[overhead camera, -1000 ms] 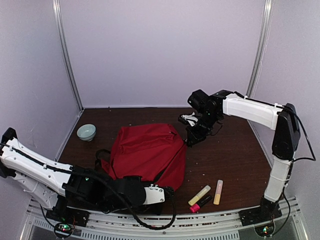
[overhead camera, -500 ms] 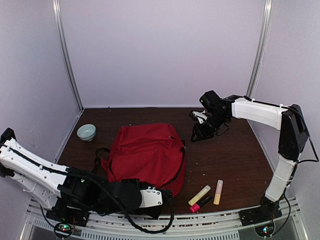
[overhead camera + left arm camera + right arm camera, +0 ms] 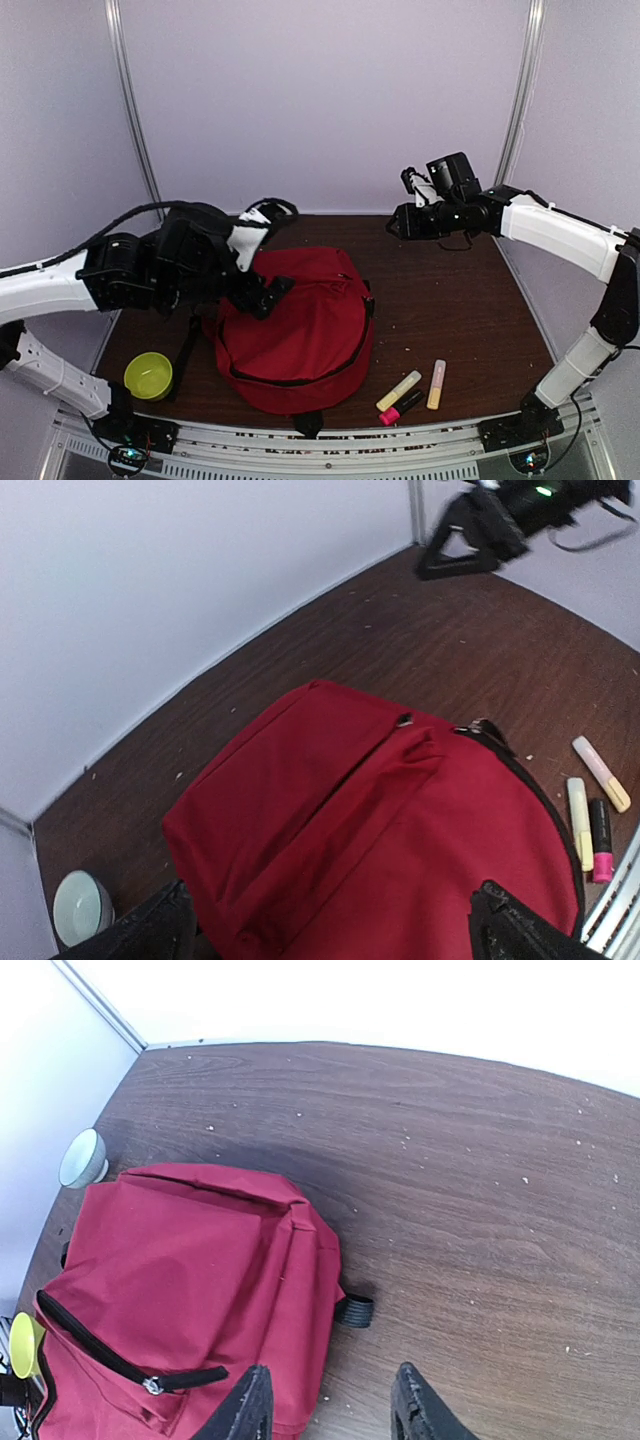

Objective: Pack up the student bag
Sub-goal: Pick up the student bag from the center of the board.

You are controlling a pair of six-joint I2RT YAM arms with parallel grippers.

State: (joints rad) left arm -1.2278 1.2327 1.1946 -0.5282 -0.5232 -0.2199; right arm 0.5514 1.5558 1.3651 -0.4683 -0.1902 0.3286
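Note:
The student bag (image 3: 300,330) is a large red backpack lying flat in the middle of the table, also filling the left wrist view (image 3: 380,830) and seen at lower left in the right wrist view (image 3: 190,1280). Its black zip line looks closed, with the pull (image 3: 150,1385) near the front pocket. My left gripper (image 3: 268,292) hangs open and wide above the bag's left part (image 3: 330,940), nothing between its fingers. Over the bare table just off the bag's top corner, my right gripper (image 3: 396,226) is raised at the back right, open and empty (image 3: 330,1410).
A yellow-green bowl (image 3: 148,375) sits at the front left. A pale bowl (image 3: 82,1157) stands by the left wall, hidden by my left arm from above. Three highlighters lie front right: yellow (image 3: 400,389), peach (image 3: 436,384), pink and black (image 3: 400,408).
My left arm rose from the front edge to above the bag and opened. My right gripper drew back from the bag's top and opened. The bag stayed in about the same place; the yellow-green bowl appeared.

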